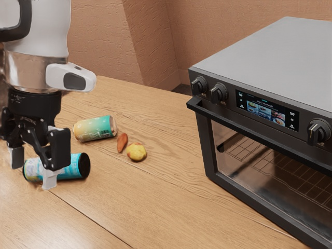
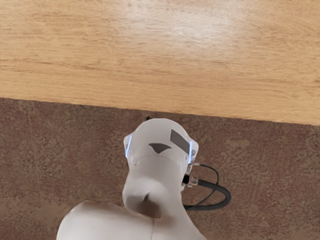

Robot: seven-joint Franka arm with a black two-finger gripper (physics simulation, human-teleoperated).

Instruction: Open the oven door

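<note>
Ana: Where is the oven door?

Ben: The glass oven door (image 1: 207,148) is on the front of a countertop oven (image 1: 259,57), toward the exterior view's right. It looks shut, with wire racks behind the glass. A black bar handle (image 1: 259,133) runs along its top, below a lit display (image 1: 267,111) and rotary knobs (image 1: 218,92).

Ana: And the hand?

Ben: The black two-finger gripper (image 1: 33,175) points down at the exterior view's left, well apart from the handle. Its fingers stand wide, gripping nothing. A blue drink can (image 1: 79,167) lies on its side by them; whether they touch it, I cannot tell.

Ana: What could go wrong?

Ben: If the hand sweeps straight toward the oven, a low fingertip could catch that can and roll it. A green-and-yellow can (image 1: 95,128) and a lumpy yellow vegetable or fruit (image 1: 136,151) lie beyond, so lifting first seems wise.

Ana: And at the oven?

Ben: Reaching too high could bump a knob or the display. A shallow grip might slip off the bar, and a straight pull, if the door hinges at its bottom, could drag the whole oven.
</note>
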